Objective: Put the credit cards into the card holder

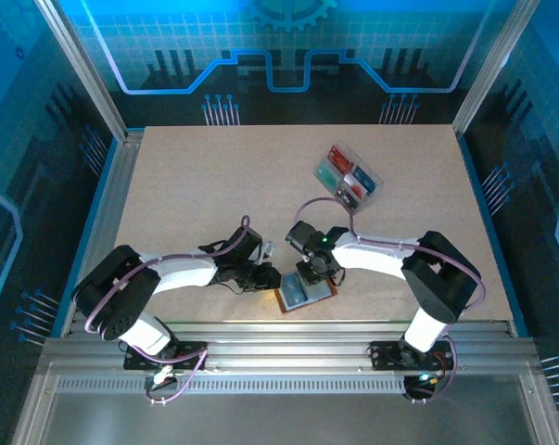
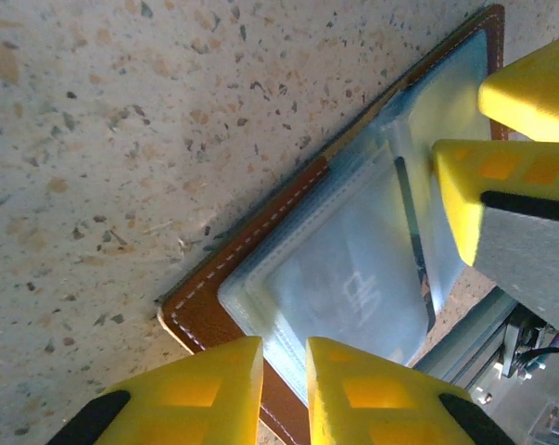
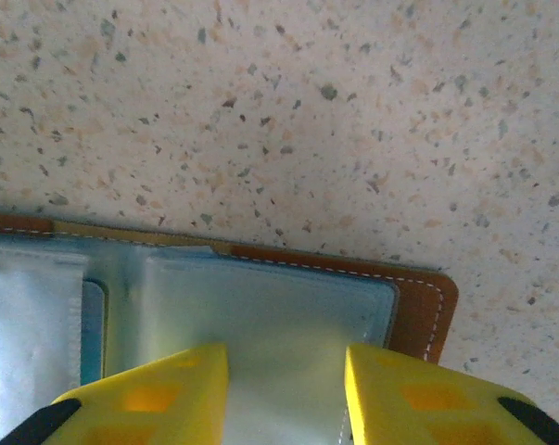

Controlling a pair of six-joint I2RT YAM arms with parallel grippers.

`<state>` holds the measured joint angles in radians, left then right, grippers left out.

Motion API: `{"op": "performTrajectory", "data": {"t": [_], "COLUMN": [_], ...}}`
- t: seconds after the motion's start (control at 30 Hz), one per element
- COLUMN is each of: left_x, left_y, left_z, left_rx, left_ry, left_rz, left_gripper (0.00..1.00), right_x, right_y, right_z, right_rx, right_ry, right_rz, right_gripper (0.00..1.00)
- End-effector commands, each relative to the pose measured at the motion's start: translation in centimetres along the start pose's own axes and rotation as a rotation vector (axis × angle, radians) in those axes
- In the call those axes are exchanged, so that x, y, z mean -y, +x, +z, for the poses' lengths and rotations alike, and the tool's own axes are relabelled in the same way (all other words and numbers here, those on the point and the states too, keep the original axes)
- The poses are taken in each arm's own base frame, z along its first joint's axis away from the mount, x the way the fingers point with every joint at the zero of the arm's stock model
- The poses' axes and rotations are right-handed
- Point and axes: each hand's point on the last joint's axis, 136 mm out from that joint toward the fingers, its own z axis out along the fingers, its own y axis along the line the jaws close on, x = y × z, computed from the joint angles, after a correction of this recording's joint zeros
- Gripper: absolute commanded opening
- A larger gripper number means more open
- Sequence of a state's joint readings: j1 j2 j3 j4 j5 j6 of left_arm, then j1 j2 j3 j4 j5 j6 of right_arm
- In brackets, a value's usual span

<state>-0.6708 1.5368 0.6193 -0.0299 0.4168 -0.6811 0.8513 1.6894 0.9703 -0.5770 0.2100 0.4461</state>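
Observation:
The brown card holder lies open near the table's front edge, its pale sleeves facing up. My left gripper is at its left edge, jaws nearly together on the leather rim and sleeve corner. My right gripper stands open over the right-hand sleeve, with a paler strip between its fingers. Inside the sleeves I see a teal card and the dark edge of another card. More credit cards, red, teal and blue, lie in a tray at the back right.
The clear plastic tray sits on the speckled table behind the right arm. The table's metal front rail runs just in front of the card holder. In the left wrist view, the right gripper's yellow fingers hang over the card holder's far half.

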Motion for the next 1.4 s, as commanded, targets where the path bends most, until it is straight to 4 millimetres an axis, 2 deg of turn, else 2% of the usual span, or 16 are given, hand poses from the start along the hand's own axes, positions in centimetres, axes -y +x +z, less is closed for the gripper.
{"op": "performTrajectory", "data": {"t": [0.0,0.1,0.17,0.4,0.57,0.67,0.7,0.77,0.83,1.03,1.17,1.37], "left_x": [-0.1,-0.3,-0.5,-1.2,-1.4,-1.6,-1.5,-1.5,-1.5,-1.6,-1.7,-1.6], "left_y": [0.8,0.8,0.9,1.1,1.2,1.3,1.3,1.3,1.3,1.4,1.4,1.3], "left_z": [0.5,0.6,0.8,1.4,1.5,1.6,1.6,1.6,1.5,1.6,1.6,1.8], "left_rx": [-0.033,-0.033,-0.035,-0.045,-0.044,-0.046,-0.045,-0.045,-0.045,-0.046,-0.046,-0.051], "left_ry": [0.011,0.007,0.002,-0.010,-0.011,-0.014,-0.013,-0.012,-0.011,-0.012,-0.014,-0.012], "left_rz": [-0.005,-0.005,-0.006,-0.019,-0.025,-0.027,-0.025,-0.025,-0.025,-0.027,-0.027,-0.026], "left_gripper": [0.21,0.21,0.21,0.21,0.21,0.21,0.21,0.21,0.20,0.20,0.20,0.20], "right_x": [0.2,-0.6,-1.0,-1.8,-3.0,-2.4,-1.8,-0.8,-0.5,-0.2,0.8,1.4], "right_y": [1.8,2.2,2.1,-0.1,-0.9,-1.0,-1.0,-0.8,-0.5,-0.8,-0.5,-0.6], "right_z": [0.9,1.2,0.9,-1.8,-3.3,-3.7,-3.6,-3.0,-2.2,-0.7,0.1,0.1], "right_rx": [-0.059,-0.062,-0.055,0.032,0.070,0.085,0.083,0.056,0.030,0.007,-0.013,0.004], "right_ry": [0.048,-0.001,-0.025,-0.070,-0.137,-0.110,-0.079,-0.026,-0.005,0.008,0.047,0.031], "right_rz": [0.004,0.014,0.015,0.002,-0.008,-0.004,-0.003,0.004,-0.007,-0.007,0.006,0.036], "right_gripper": [0.39,0.35,0.27,0.00,0.00,0.00,0.02,0.31,0.37,0.41,0.42,0.45]}}
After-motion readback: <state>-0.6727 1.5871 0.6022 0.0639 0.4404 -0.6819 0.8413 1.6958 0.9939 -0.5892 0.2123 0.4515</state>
